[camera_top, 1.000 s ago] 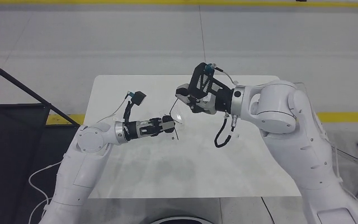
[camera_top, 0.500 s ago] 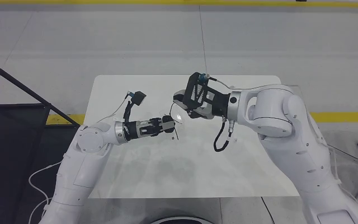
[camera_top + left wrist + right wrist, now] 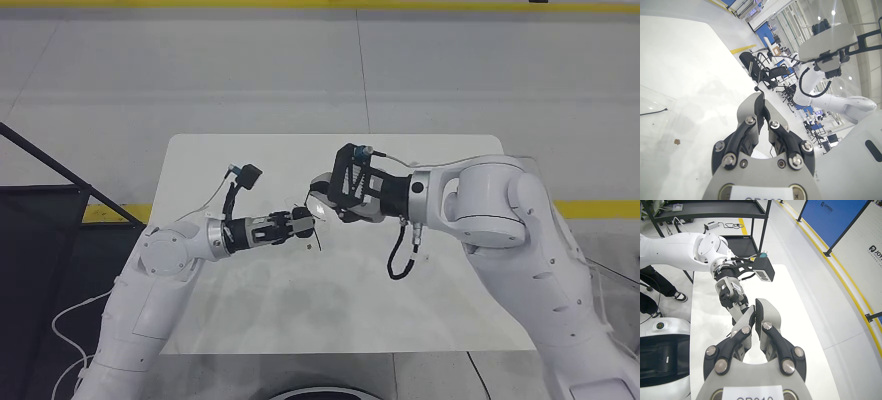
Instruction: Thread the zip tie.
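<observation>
Thin black plastic zip tie (image 3: 757,88) sits pinched just below its head in your left gripper (image 3: 761,100), whose jaws are closed flat on it above the middle of the white rectangular table (image 3: 260,300). A short tail hangs from that gripper toward 5 o'clock. From the head, the strap arcs toward 1 o'clock into your right gripper (image 3: 755,312), its jaws pressed together on the far end, just beyond the left one.
</observation>
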Motion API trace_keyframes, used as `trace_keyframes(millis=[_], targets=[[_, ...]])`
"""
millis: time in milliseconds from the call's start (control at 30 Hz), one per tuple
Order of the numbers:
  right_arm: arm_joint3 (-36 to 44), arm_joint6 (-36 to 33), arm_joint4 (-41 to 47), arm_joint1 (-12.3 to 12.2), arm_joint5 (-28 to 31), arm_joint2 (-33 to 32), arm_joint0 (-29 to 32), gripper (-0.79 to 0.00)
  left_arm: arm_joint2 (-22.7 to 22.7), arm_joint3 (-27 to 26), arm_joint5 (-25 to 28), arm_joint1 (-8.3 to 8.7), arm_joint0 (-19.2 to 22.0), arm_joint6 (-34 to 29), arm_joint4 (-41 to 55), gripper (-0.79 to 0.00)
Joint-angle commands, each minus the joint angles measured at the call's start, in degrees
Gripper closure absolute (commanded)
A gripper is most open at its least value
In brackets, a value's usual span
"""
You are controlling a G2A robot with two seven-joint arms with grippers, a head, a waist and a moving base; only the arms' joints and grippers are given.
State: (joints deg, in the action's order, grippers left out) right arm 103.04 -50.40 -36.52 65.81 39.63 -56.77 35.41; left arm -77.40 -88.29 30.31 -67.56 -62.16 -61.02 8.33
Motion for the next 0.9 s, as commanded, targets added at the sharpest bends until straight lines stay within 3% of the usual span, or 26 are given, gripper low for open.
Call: trace_keyframes(millis=[0, 867], targets=[[0.2, -0.25, 0.3, -0.13, 0.5, 0.0, 0.14, 0.0, 0.09, -0.17, -0.22, 0.13, -0.06, 0.12, -0.16, 0.0], [-0.29, -7.52, 8.72, -1.18, 5.89, 5.37, -2.45, 0.0, 1.24, -1.05, -0.86, 1.58, -0.48, 2.49, -1.41, 0.0]])
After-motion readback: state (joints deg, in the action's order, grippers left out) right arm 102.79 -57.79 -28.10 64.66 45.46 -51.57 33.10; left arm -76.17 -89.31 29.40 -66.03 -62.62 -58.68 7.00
